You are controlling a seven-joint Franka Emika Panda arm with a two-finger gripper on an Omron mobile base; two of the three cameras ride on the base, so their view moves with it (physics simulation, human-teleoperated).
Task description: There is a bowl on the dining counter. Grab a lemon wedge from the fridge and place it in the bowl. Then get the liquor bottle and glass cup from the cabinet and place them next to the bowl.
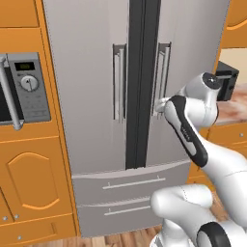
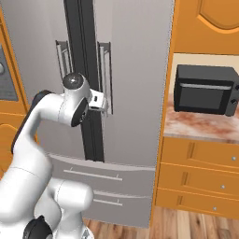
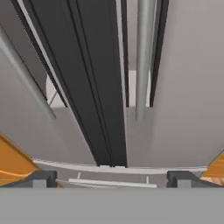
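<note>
The fridge [image 1: 96,96] is shut, both doors closed, so the lemon wedge must be inside it where nobody can see it, and the bowl, bottle and cup are somewhere else in the kitchen. The job is at its very first step: getting the fridge open. The gripper [image 3: 111,179] is up close to the right door, with its jaws spread as wide as they go and nothing between them. In the hand view the right door handle [image 3: 143,57] runs straight ahead of the jaws, a little to one side of the middle, and the dark gap between the doors [image 3: 94,87] sits just beside it toward the other tip. I think the next move is to slide the jaws around that handle, squeeze, and pull the door out. The pull will have to follow the door as it swings, or the handle could slip out. The left base view shows the hand [image 1: 161,103] right by the handle, and a microwave [image 1: 24,89] set in the orange cabinets. The right base view shows a black toaster oven [image 2: 203,89] on a counter [image 2: 196,127] well off to the side.
</note>
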